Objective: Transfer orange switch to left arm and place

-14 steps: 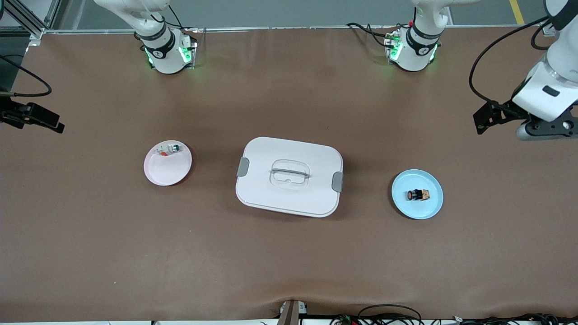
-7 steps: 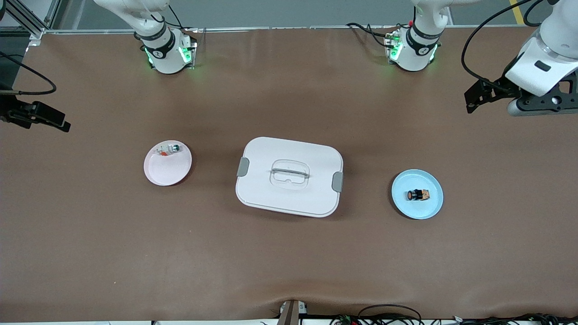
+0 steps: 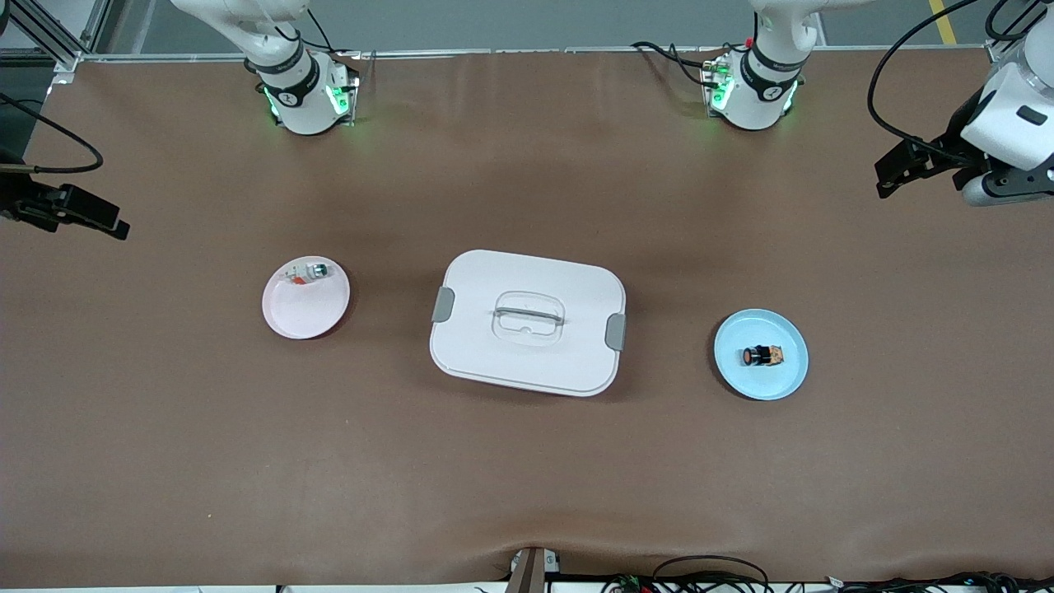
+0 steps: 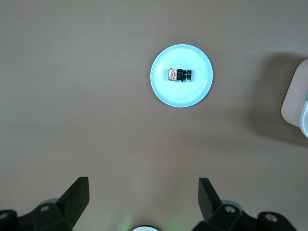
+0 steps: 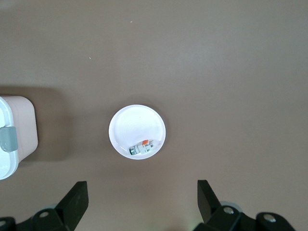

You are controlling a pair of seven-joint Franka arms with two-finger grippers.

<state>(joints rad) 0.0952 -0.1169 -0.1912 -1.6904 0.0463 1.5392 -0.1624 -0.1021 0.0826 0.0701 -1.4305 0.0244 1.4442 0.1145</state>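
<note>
The orange switch (image 3: 762,356), a tiny black part with a round orange end, lies on a blue plate (image 3: 766,384) toward the left arm's end of the table. The white box (image 3: 527,321) with grey latches stands at mid-table. My left gripper (image 4: 143,197) hangs open and empty, high over bare table at its own arm's end; its wrist view shows the switch (image 4: 179,75) on the plate (image 4: 183,96). My right gripper (image 5: 142,199) is open and empty, high over the table at the right arm's end.
A pink plate (image 3: 300,317) holding a white-grey part with a green end (image 3: 309,272) sits beside the box toward the right arm's end. That plate (image 5: 134,125) and a box corner (image 5: 14,130) show in the right wrist view. Cables lie along the table's nearest edge.
The left arm's hand has swung toward the robots' side of the table. The right arm has hardly moved. Both grippers stay open.
</note>
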